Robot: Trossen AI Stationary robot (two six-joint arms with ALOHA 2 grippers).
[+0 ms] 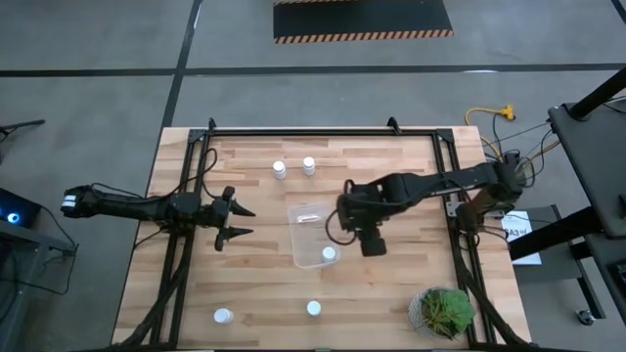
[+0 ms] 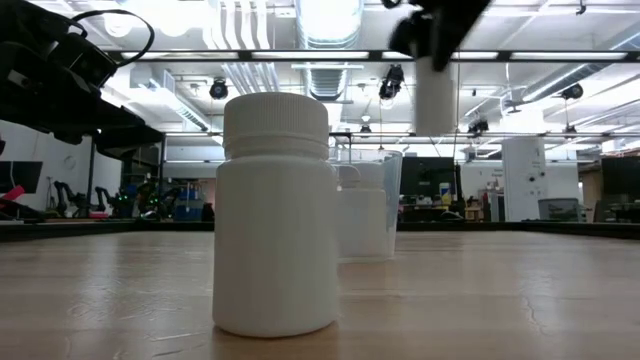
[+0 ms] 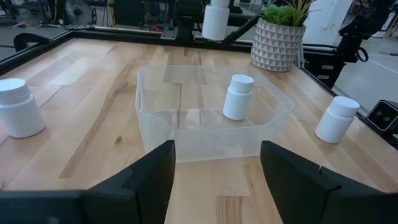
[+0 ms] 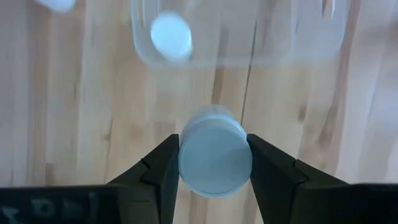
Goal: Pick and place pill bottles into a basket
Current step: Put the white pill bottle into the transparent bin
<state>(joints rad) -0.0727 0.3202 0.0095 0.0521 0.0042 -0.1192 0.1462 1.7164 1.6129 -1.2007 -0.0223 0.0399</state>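
- Carriage explains the right gripper (image 4: 214,163): its dark fingers clamp a small white cylindrical pill bottle (image 4: 215,153) above the wooden table (image 1: 391,284), just beside the clear rectangular plastic basket (image 1: 305,217), apparently for a drop inside.
- That held bottle hangs upright, long axis vertical, cap end facing the wrist camera.
- One white bottle (image 1: 330,254) already stands upright inside the basket.
- Left gripper (image 1: 233,221) waits beside the basket, jaws wide and empty.
- Four other bottles stand on the table.
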